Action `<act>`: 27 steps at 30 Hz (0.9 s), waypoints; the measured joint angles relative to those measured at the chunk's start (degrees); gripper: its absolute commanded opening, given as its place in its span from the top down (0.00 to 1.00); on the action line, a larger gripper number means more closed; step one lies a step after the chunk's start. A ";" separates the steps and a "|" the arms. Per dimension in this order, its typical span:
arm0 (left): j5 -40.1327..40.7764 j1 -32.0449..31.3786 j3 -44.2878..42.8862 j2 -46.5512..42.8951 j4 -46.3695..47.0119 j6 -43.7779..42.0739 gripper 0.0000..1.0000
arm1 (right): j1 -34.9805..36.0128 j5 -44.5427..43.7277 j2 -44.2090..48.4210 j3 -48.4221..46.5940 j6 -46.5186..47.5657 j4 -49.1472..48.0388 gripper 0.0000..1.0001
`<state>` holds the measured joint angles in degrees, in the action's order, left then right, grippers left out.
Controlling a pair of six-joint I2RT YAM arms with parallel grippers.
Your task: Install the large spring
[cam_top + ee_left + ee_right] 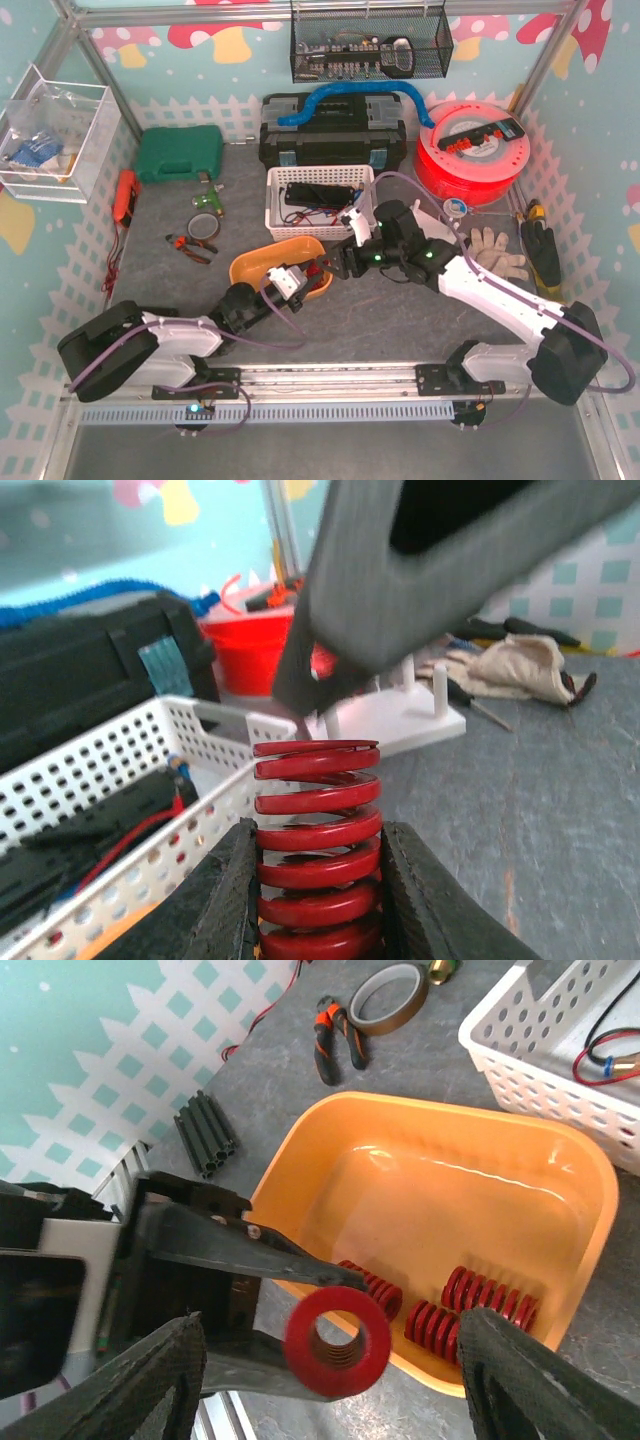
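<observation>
1. My left tool (320, 900) is clamped on the large red spring (318, 800). A dark pad presses each side of its lower coils, and the upper coils stand free above the pads.
2. My right tool (330, 1325) is spread wide apart. One finger sits at 8 o'clock of the spring's open end and the other at 4 o'clock, and neither touches it.
3. From my right wrist, the spring's round end faces the camera, in front of the near rim of the orange bin (300, 1150).
4. More red springs (485, 1310) lie inside that bin, at 3 o'clock of the held one.
5. From my left wrist, a white perforated basket (130, 750) lies at 9 o'clock of the spring. A white pegged block (400, 715) rests on the grey counter (560, 800) at 1 o'clock, with work gloves (520, 670) at 2 o'clock beyond it.
6. Pliers (335, 1035) and a tape roll (390, 995) lie on the counter at 10 o'clock of the bin.
</observation>
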<state>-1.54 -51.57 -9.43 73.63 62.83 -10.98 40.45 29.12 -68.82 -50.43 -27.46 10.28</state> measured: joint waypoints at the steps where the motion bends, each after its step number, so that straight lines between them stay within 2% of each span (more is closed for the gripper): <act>1: -0.02 -0.13 0.00 -0.52 0.52 -0.31 0.93 | 0.42 0.02 -0.70 -0.20 0.00 0.00 0.30; 5: -0.02 -0.66 0.00 -2.27 2.40 -1.07 0.94 | 1.68 0.02 -3.26 -1.07 0.02 0.33 0.35; 10: -0.04 -1.01 0.00 -2.58 2.97 -1.55 0.94 | 2.82 0.37 -4.39 -1.53 -0.31 0.17 0.49; 11: -0.04 -1.16 0.00 -2.58 3.02 -1.68 0.94 | 3.02 0.61 -4.42 -1.51 -0.57 -0.11 0.54; 14: -0.04 -1.49 0.00 -2.58 3.04 -2.19 0.92 | 3.50 1.40 -4.48 -1.51 -1.22 -1.11 0.77; 16: 0.11 -1.51 0.02 -2.60 3.06 -2.47 0.82 | 3.54 0.98 -4.61 -1.49 -1.42 -1.49 0.95; 17: 0.28 -1.51 0.02 -2.60 2.97 -2.54 0.74 | 3.50 0.74 -4.63 -1.44 -1.22 -1.57 1.00; 21: 0.96 -1.68 0.20 -2.60 2.58 -3.65 0.38 | 3.56 0.33 -4.63 -1.11 -1.38 -1.22 1.00; 22: 1.60 -1.77 0.17 -2.78 2.75 -3.56 0.25 | 3.61 0.04 -4.63 -1.05 -1.49 -1.27 1.00; 24: 3.04 -1.81 0.17 -3.34 2.89 -3.17 0.07 | 3.85 -1.33 -4.63 -1.01 -1.49 -1.27 1.00; 25: 3.72 -1.81 0.15 -3.54 2.89 -3.06 0.02 | 3.87 -2.51 -4.61 -0.96 -1.49 -1.27 1.00; 27: 5.31 -1.81 0.02 -3.69 2.71 -2.51 0.01 | 3.85 -5.31 -4.61 -0.96 -1.40 -1.03 1.00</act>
<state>3.77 -53.39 -9.41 69.93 65.54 -13.50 44.29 23.81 -73.43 -51.40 -28.86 9.26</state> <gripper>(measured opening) 0.956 0.247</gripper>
